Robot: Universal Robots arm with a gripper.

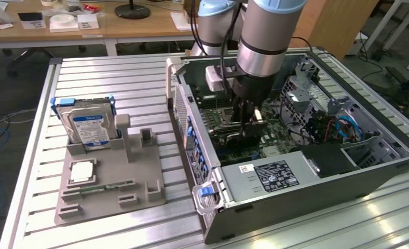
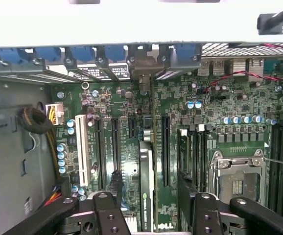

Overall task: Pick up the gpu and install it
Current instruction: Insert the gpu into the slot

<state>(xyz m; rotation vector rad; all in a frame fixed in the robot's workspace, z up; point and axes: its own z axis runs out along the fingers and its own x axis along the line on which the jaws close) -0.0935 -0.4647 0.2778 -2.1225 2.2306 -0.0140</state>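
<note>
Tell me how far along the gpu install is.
Mostly done, it seems: the gpu stands edge-on in a motherboard slot, inside the computer case. Nothing in hand: the gripper is open, astride the card with gaps either side. Left: full seating unconfirmed.

We are viewing an open computer case lying on the slatted table. A hard drive is standing upright in the grey holder tray.

wooden desks stand behind the slatted metal table; dark floor below.
</note>
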